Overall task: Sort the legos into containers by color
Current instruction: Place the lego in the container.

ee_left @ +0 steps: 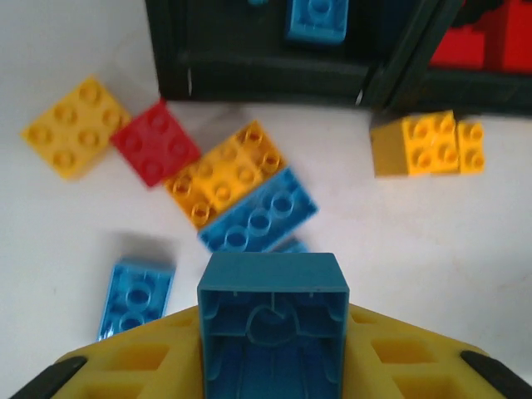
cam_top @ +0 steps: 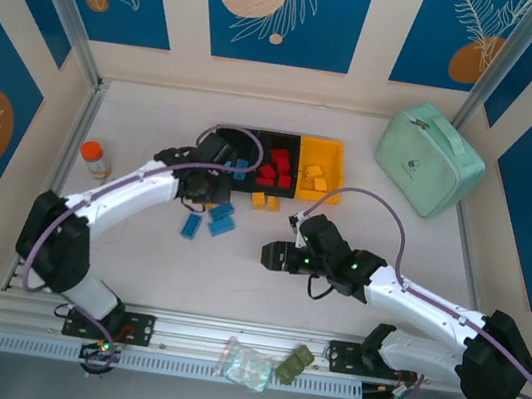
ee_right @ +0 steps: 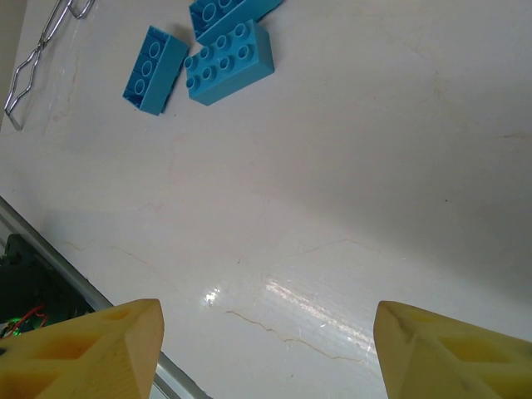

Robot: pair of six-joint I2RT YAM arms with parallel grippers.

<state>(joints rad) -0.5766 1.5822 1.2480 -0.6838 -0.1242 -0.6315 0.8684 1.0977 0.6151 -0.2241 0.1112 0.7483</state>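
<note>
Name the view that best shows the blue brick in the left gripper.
Left wrist: the blue brick sits close up, hollow underside toward the camera, in the left gripper. In top external the left arm covers it. Right wrist catches other blue bricks.

No readable text was found. The mint-green zippered fabric case (cam_top: 429,157) had a small dark mark, too small to read. Any print on the small orange-capped bottle (cam_top: 96,160) was illegible. The blue plastic lego brick (ee_left: 273,324) underside showed moulded shapes but no legible lettering.
</note>
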